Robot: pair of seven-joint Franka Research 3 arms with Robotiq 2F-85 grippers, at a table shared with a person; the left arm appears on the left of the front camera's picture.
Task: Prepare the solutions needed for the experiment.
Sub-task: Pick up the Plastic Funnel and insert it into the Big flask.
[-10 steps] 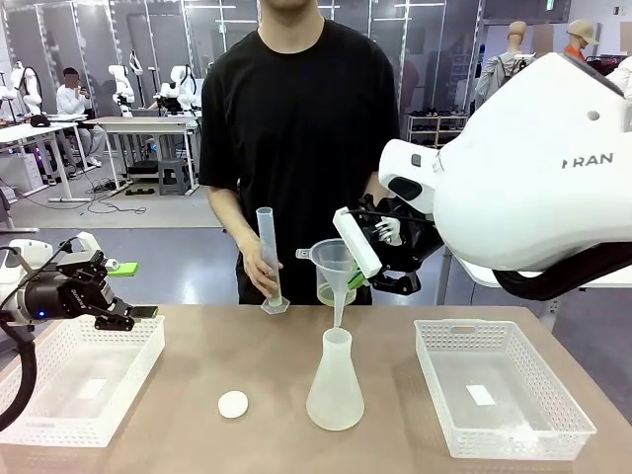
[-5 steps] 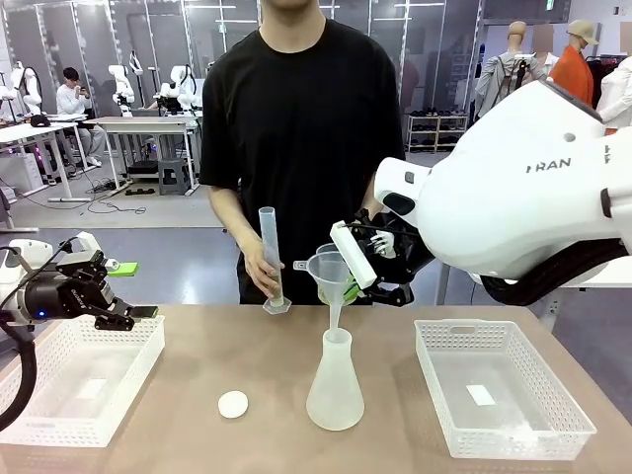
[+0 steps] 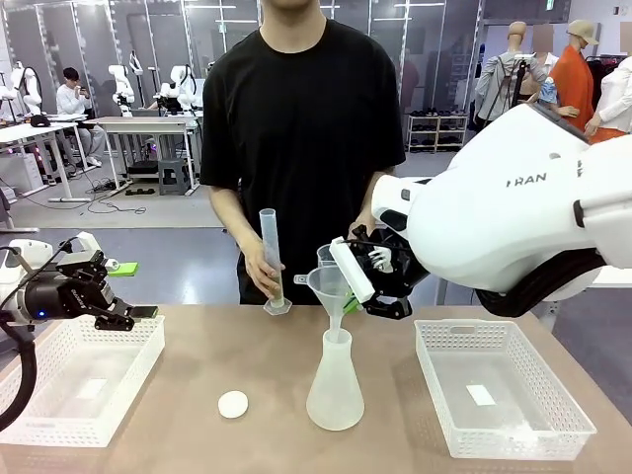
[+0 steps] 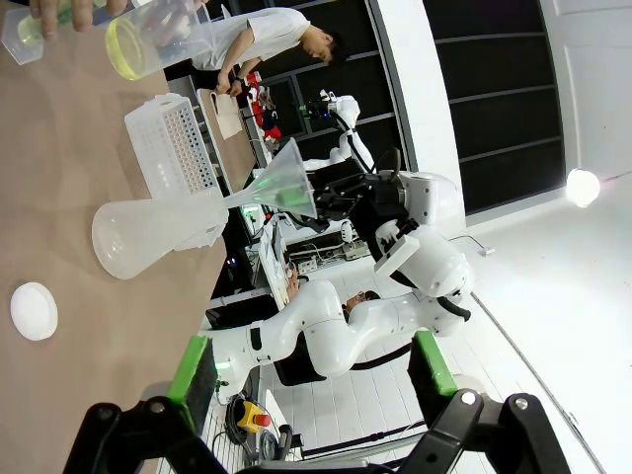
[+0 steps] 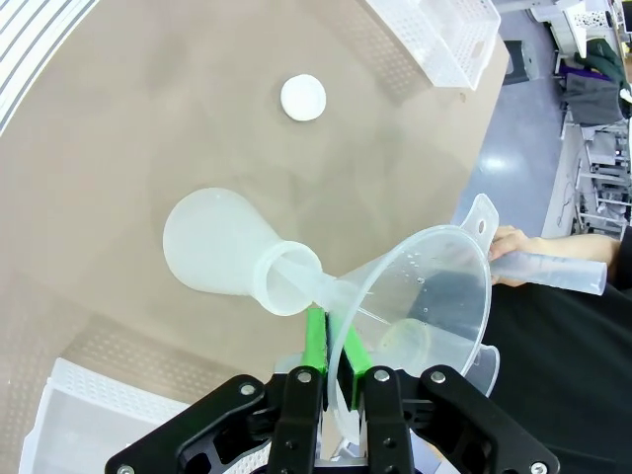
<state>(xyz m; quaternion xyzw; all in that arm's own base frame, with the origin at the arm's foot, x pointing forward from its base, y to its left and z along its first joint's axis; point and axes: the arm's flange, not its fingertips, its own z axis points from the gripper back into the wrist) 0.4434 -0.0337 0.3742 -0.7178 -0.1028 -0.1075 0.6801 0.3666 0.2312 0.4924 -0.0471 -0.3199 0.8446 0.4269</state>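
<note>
My right gripper (image 3: 354,286) is shut on the rim of a clear funnel (image 3: 329,281). The funnel's stem sits in the mouth of the translucent conical flask (image 3: 336,390) at the table's middle. The right wrist view shows the green pads (image 5: 316,341) pinching the funnel (image 5: 425,286) wall over the flask (image 5: 212,247). Behind the funnel the person holds up a beaker (image 3: 326,255); the pale yellow-green solution (image 4: 128,49) shows in it in the left wrist view. My left gripper (image 3: 123,291) hangs open and empty above the left basket.
The person's other hand steadies a tall graduated cylinder (image 3: 269,262) on the table's far side. A white basket (image 3: 148,341) stands at left and another (image 3: 494,324) at right. A small white cap (image 3: 233,404) lies left of the flask.
My right gripper has come down and slightly left, bringing the funnel's stem from above the flask into its mouth. The beaker has stayed at about the same height behind the funnel. The left arm has not moved.
</note>
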